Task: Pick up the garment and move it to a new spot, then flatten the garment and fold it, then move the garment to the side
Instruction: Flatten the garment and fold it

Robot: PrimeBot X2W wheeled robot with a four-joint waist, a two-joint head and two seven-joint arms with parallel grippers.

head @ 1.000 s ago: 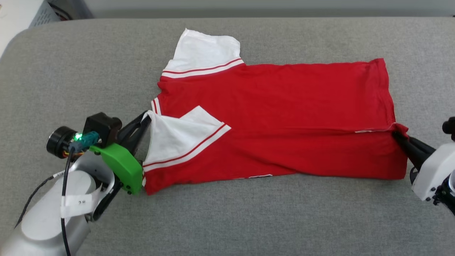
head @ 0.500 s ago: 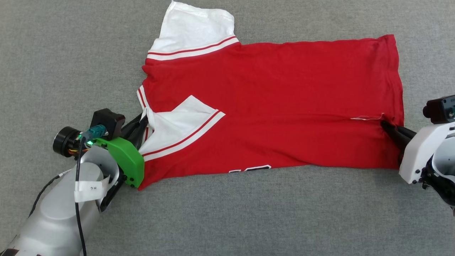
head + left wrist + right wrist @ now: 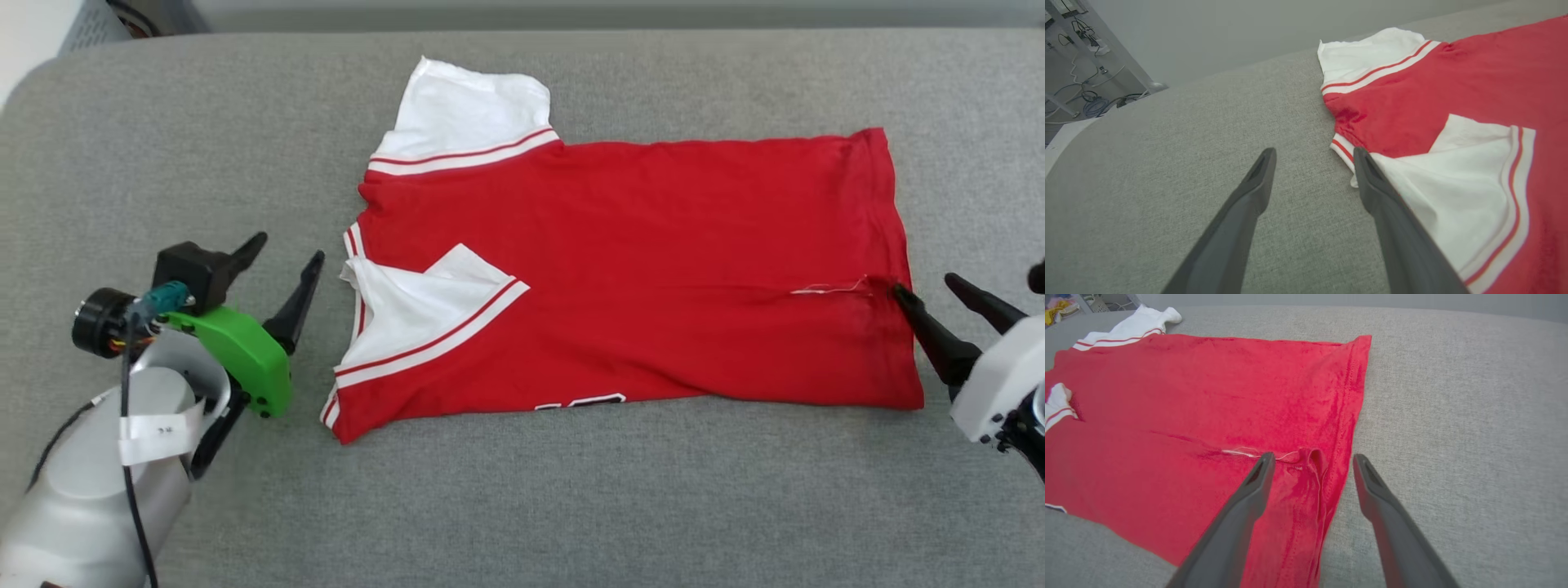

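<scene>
Across the middle of the grey surface [image 3: 571,490] the garment [image 3: 637,269] lies flat with its near long edge folded over. One white sleeve [image 3: 424,314] is laid on the red body, and the other sleeve [image 3: 473,106] sticks out at the far side. The left gripper [image 3: 288,247] sits just beside the collar end, forearm low, fingers slanting toward the cloth, jaws wide and empty. The right gripper [image 3: 924,284] reaches in at the hem, jaws wide, one finger over red cloth and the other over bare surface, gripping nothing.

L gripper [image 3: 288,247] & R gripper [image 3: 924,285]: 2 fingers each spread wide.
</scene>
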